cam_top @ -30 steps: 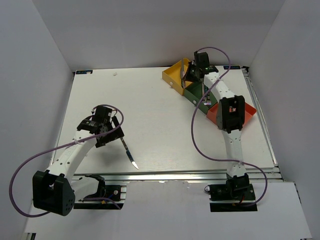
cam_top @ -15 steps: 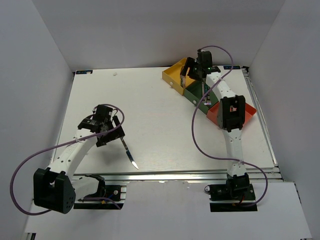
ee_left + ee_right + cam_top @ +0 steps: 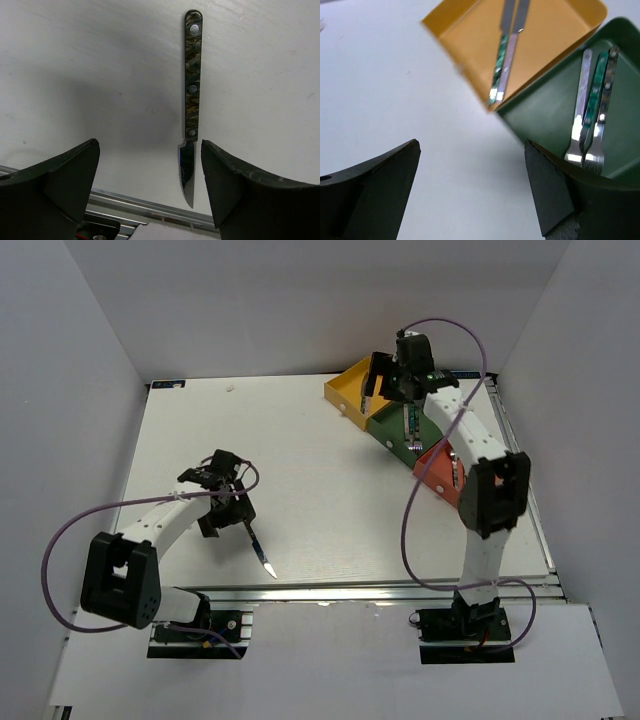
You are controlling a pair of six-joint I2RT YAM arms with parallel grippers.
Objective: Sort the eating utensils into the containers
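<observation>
Jaws spread and empty on both arms, I hang my left pair over the lone knife (image 3: 192,85) by the near edge of the worktop (image 3: 300,470), judging that next I must drop, pinch its handle and carry it to the yellow tray (image 3: 550,45).

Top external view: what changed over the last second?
The right gripper opened above the yellow tray, apparently releasing a utensil; two utensils lie there now. Its elbow swung up and to the right. The left arm moved lower, lining the open left gripper up over the knife without gripping it. Unmoved: the knife, the green tray, the red-orange tray and the yellow one.
</observation>
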